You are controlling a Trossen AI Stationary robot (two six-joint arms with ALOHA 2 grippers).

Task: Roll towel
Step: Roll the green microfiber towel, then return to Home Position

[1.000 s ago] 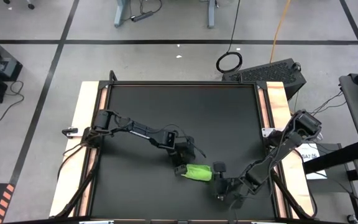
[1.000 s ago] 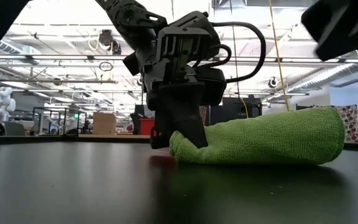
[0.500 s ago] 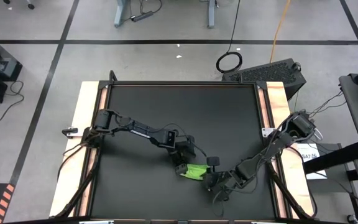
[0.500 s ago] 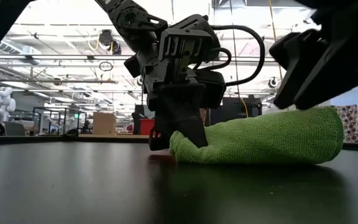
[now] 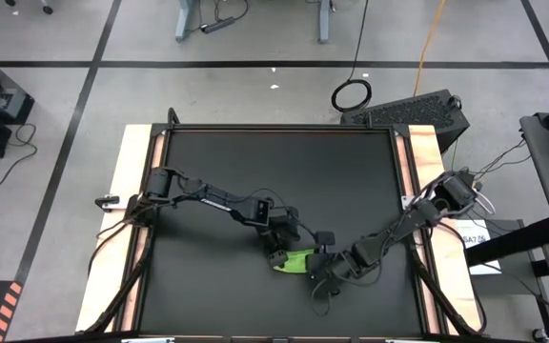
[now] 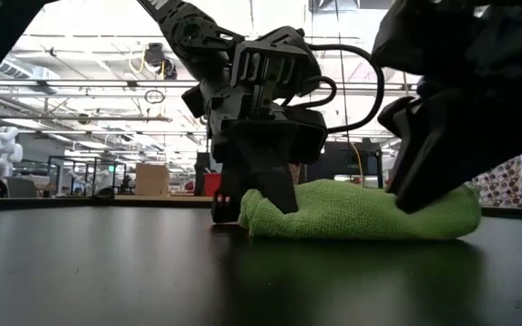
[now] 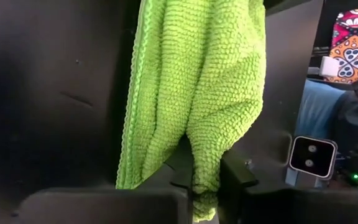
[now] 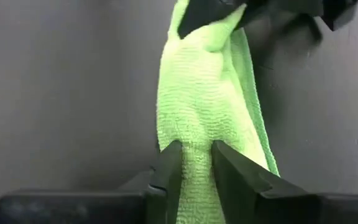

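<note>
A: Where's the towel (image 5: 300,261) sitting?

B: On the black table top (image 5: 255,171), toward its near edge and a little right of the middle. It's lime green, bunched into a low, long roll lying flat on the surface. From the low view it reads as a squat green hump (image 6: 361,213).

A: And who has hold of it?

B: Both arms. The left gripper (image 5: 276,254) is at the roll's left end; in the left wrist view a fold of the green cloth (image 7: 197,93) runs down between its two dark fingers, which are pressed in on it, so it is pinching the towel.

A: The right one?

B: The right gripper (image 5: 324,267) is at the opposite end, reaching in from the table's right side. In its wrist view the fingers (image 8: 235,174) stand on either side of a ridge of the fabric (image 8: 197,106) and squeeze it between them.

A: So the grippers are close?

B: Near each other, with the short roll stretched between them. In the low view the left gripper (image 6: 261,186) meets the cloth's left end and the right gripper's dark body (image 6: 442,136) bears down on the other end.
</note>
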